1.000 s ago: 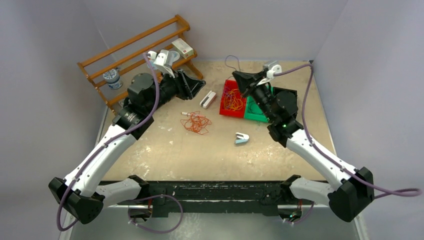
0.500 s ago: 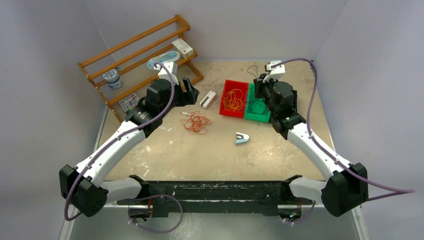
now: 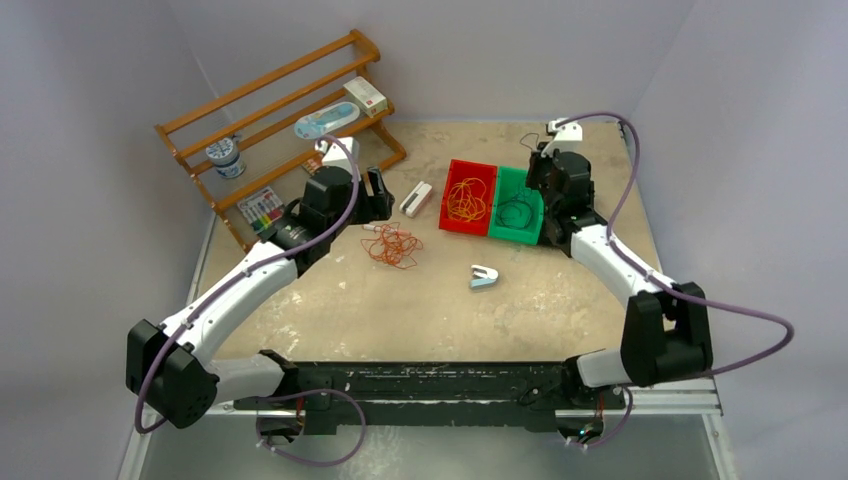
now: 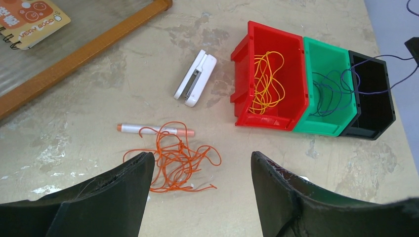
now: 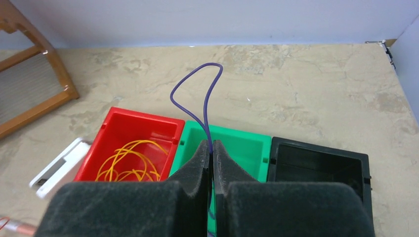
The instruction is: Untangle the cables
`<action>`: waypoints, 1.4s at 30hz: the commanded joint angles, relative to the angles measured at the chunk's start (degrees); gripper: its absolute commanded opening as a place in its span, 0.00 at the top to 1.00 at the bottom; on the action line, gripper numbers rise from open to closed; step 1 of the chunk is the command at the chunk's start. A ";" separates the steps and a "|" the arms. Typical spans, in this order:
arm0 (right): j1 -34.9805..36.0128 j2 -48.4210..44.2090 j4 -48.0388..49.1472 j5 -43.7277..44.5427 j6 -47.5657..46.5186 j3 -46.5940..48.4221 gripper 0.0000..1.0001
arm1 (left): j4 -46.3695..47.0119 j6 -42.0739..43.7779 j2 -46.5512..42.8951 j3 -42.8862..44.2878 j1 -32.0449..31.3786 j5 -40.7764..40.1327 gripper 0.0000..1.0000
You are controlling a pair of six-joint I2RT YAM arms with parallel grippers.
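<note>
Cable pinched, right gripper, wrist view

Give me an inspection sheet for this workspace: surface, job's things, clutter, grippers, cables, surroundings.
Surface: beige table, scuffed and stained.
Job's things: orange cable tangled on the table; yellow cable in the red bin; dark purple cable in the green bin, trailing over the black bin.
Clutter: white device, marker at the orange cable's edge, small clip.
Grippers: left gripper open above the orange cable; right gripper shut on the dark purple cable.
Cables: a thick purple arm cable runs along each arm.
Surroundings: wooden rack at back left; plain walls.
</note>
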 commanded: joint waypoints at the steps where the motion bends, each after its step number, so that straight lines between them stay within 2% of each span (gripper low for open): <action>1: -0.71 3.10 9.12 0.42 0.18 0.32 1.00 | 2.55 -0.36 0.51 -0.45 0.13 0.20 0.30; 6: -0.91 7.19 10.55 0.38 0.04 1.08 1.00 | 2.74 -0.44 0.31 -1.07 0.13 0.26 0.30; 13: -0.91 7.89 8.29 -2.02 2.62 -1.27 1.00 | 4.11 -1.91 -0.73 -2.99 0.13 -0.69 0.30; 25: -0.91 7.91 -2.29 -10.03 8.77 -3.74 1.00 | 4.75 -2.72 0.43 -3.17 0.13 -0.20 0.31; 37: -0.90 17.85 -7.56 -5.32 9.68 2.20 1.00 | 2.78 -1.76 1.76 -2.82 0.13 -0.97 0.31; 42: -0.91 19.63 -7.59 -4.46 8.39 5.34 0.90 | 1.90 -1.84 2.18 -2.77 0.13 -2.35 0.31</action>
